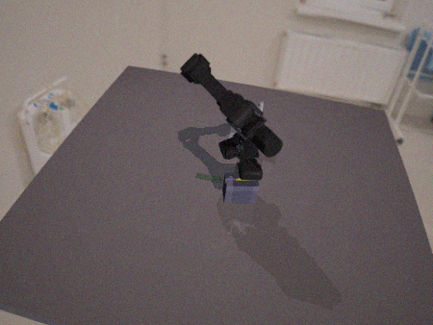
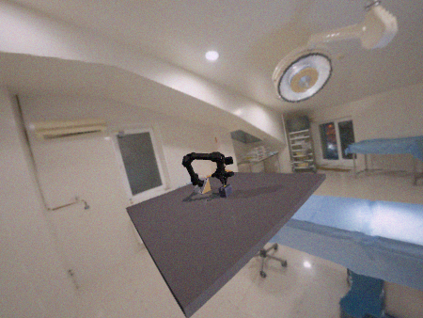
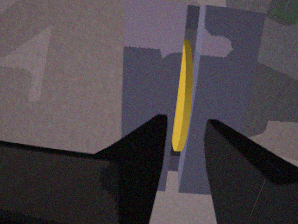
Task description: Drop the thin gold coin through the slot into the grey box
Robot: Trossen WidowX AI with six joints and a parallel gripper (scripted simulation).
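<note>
The gold coin point(image 3: 183, 97) point(image 1: 242, 180) is upright, edge-on, lined up with the slot of the grey box point(image 3: 145, 90) point(image 1: 241, 194) point(image 2: 226, 191). In the top view only a thin yellow strip of it shows at the lid; its lower part is hidden, and how deep it sits in the slot is unclear. My gripper point(image 3: 185, 127) is open, with one finger on each side of the coin's near part and a gap to each finger. The dark-green holder point(image 1: 207, 177) point(image 3: 286, 10) lies beside the box, with no coin seen in it.
The arm point(image 1: 245, 117) point(image 2: 204, 156) reaches over the box from behind. Its shadows fall across the table point(image 1: 120, 240) point(image 2: 211, 235) and partly over the lid. A pale wedge-shaped thing point(image 2: 206, 187) shows near the arm's base.
</note>
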